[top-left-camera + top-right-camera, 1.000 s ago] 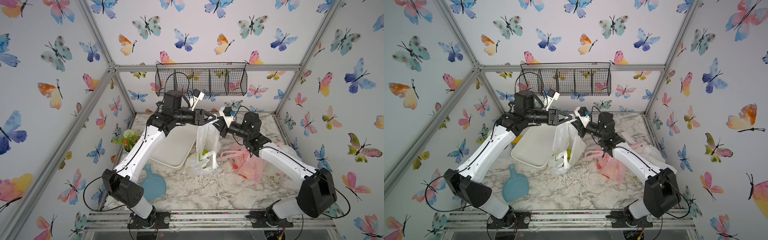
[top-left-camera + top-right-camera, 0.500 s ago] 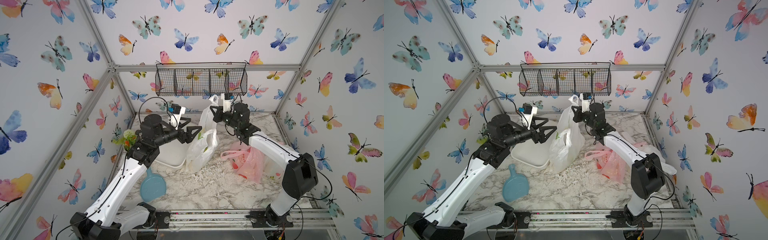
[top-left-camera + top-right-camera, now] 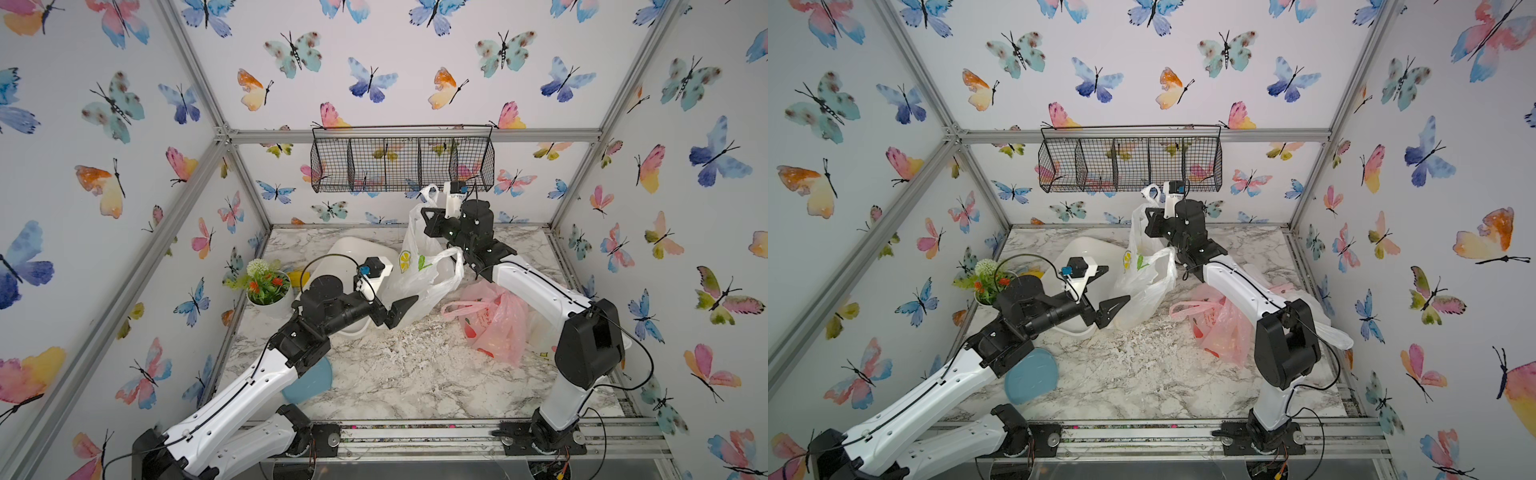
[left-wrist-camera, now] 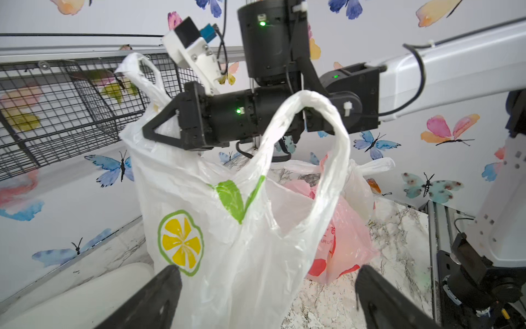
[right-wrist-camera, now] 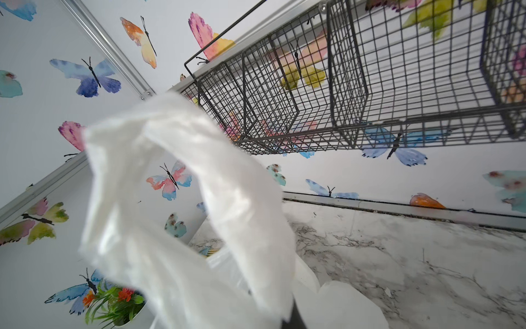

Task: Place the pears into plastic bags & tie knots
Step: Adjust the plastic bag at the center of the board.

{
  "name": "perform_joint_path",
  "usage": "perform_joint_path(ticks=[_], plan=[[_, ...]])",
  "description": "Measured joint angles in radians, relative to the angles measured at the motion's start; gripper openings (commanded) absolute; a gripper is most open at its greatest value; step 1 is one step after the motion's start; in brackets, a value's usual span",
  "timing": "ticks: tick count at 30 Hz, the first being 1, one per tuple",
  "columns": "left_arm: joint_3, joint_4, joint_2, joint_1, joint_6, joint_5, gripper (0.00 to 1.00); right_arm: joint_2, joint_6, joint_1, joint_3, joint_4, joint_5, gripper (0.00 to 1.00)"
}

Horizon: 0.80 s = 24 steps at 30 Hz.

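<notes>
Left claw (image 3: 400,311) has let go, spread wide, pulled back; right claw (image 3: 427,216) still pinches the lemon bag (image 3: 415,270) up, pink bag (image 3: 496,322) beside.

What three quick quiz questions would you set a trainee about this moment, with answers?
1. True or false: the left gripper grips the lemon bag.
2. The right gripper pinches: A) one handle of that bag, B) both handles, C) nothing.
3. Fill in: the free handle loop is ___ (knotted / unknotted).
Key: 1 false, its jaws stand open; 2 A; 3 unknotted.
</notes>
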<state>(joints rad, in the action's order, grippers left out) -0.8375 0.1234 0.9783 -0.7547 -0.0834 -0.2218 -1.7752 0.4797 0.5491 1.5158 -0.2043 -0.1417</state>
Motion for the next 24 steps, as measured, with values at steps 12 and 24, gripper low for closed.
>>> perform_joint_path(ticks=[12, 24], plan=[[-0.005, 0.115, 0.214, -0.115, -0.113, 0.173, 0.98, -0.005, 0.01, 0.0, 0.02, 0.005, -0.002, 0.02], [-0.05, 0.222, 0.373, -0.141, -0.14, 0.37, 0.99, -0.005, 0.017, 0.0, 0.02, 0.009, -0.013, 0.02]])
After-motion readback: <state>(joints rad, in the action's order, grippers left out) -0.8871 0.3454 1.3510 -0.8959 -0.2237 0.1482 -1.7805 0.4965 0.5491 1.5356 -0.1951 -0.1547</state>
